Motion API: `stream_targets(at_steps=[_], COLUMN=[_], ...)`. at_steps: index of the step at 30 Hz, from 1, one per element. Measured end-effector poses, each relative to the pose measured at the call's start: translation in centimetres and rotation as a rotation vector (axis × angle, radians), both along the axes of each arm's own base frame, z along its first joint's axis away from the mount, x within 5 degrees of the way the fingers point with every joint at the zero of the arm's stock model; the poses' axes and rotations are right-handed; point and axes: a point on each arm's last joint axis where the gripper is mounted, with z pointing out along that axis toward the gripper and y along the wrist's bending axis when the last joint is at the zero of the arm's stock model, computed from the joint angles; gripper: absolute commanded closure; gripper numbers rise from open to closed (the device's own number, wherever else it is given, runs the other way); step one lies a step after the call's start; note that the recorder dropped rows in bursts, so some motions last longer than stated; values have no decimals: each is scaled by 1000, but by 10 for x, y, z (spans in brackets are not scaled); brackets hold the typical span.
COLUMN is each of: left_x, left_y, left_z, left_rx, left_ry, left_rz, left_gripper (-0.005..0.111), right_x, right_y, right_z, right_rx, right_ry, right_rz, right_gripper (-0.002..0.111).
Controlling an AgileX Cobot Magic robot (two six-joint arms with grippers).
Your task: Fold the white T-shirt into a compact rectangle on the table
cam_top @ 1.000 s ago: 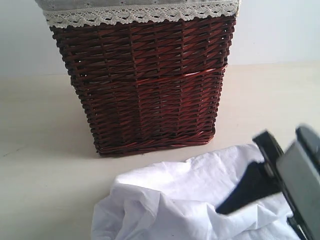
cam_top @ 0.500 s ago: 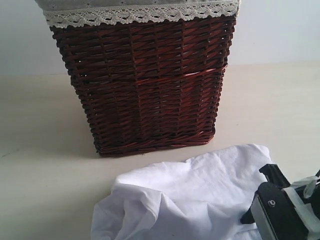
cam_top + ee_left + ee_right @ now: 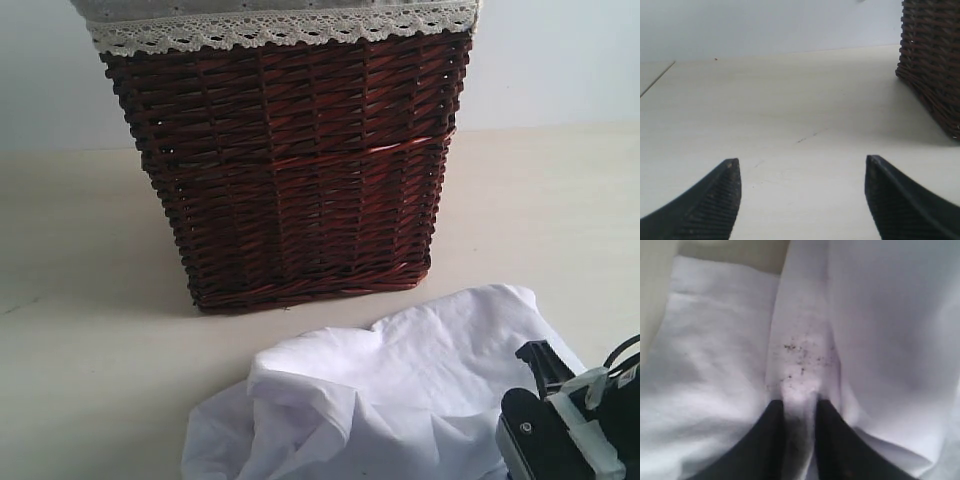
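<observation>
- Pinching a raised pleat of the white T-shirt (image 3: 715,365), the right hand (image 3: 799,407) shows its 2 dark fingers set narrow, with a ridge of cloth caught between them in the right wrist view.
- Crumpled and not yet spread, the shirt lies on the pale desk (image 3: 90,330) just in front of the dark wicker basket (image 3: 290,170). The right hand sits low on the cloth at the shirt's lower right in the exterior view.
- Over bare desk the left hand (image 3: 802,161) hangs wide and holds nothing, with a corner of the basket off to one side. No cloth shows in its view, so the shirt appears well apart from it.
- The step in hand looks like taking hold of the heap so it can be drawn out flat before any fold is made.
- Done well, the pinch should seat the cloth deep between the fingers. A low lift and a pull away from the basket would keep the fabric off the wicker.
- The left hand likely needs to cross to the shirt's other side, so that 2 grips can stretch it smooth.
- Which part of the shirt is gripped cannot be told, as no neck, letters or tag show.
</observation>
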Motion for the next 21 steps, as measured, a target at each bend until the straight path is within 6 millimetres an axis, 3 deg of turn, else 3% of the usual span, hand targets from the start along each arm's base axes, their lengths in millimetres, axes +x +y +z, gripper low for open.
stream_targets(at_steps=[13, 17, 21], left_x=[0, 0, 0], left_y=[0, 0, 0], left_z=[0, 0, 0], left_rx=[0, 0, 0], left_ry=[0, 0, 0], left_rz=[0, 0, 0], left_gripper=[39, 39, 39], right_x=[18, 17, 11], right_y=[-3, -1, 0], right_z=[11, 25, 57], right_rx=[30, 120, 294], right_ry=[-185, -212, -290], right_rz=[-238, -346, -483], right_gripper=[108, 108, 108])
